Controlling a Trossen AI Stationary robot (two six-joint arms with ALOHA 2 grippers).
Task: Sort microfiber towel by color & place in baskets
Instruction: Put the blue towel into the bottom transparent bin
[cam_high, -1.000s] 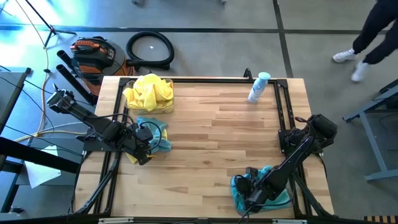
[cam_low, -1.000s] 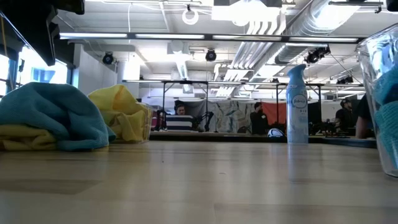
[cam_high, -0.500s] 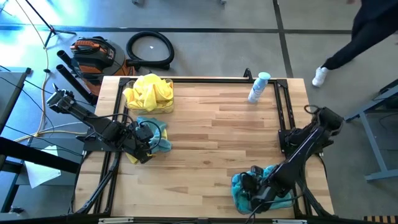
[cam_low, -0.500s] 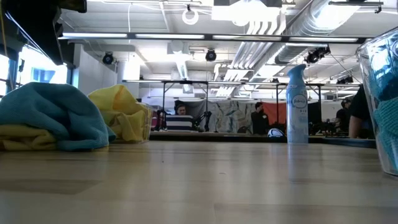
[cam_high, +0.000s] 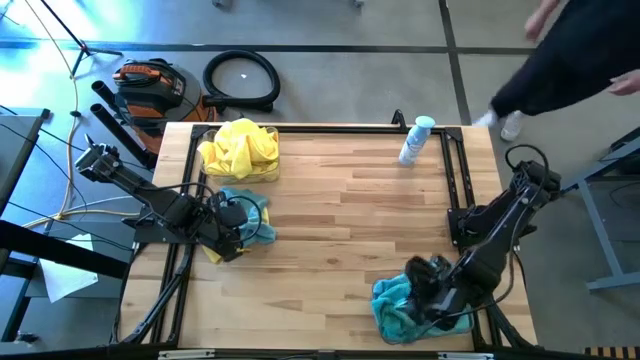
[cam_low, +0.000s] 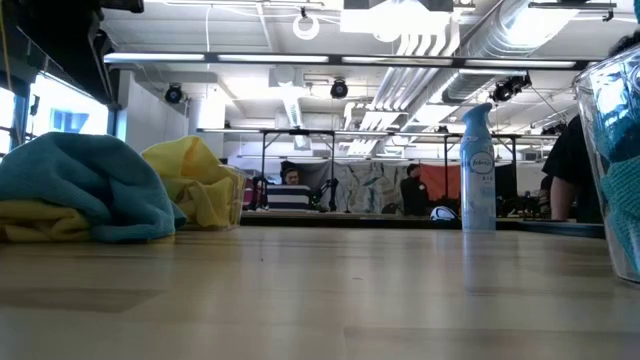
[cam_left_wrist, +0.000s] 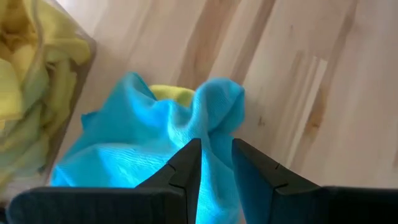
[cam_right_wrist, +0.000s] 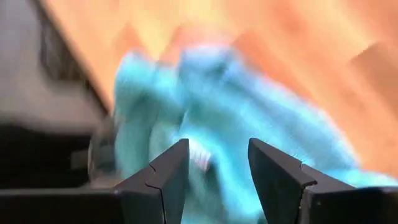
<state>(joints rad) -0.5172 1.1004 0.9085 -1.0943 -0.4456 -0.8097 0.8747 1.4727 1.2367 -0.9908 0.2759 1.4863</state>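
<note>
Bare wood table (cam_high: 350, 220) spans between left pincer (cam_high: 232, 232) and right pincer (cam_high: 425, 290).

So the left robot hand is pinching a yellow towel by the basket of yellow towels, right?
Not quite. The left gripper is hovering over a teal-blue towel, not pinching a yellow one; only a bit of yellow peeks out beneath it. The left wrist view shows this. It is beside the basket of yellow towels.
</note>
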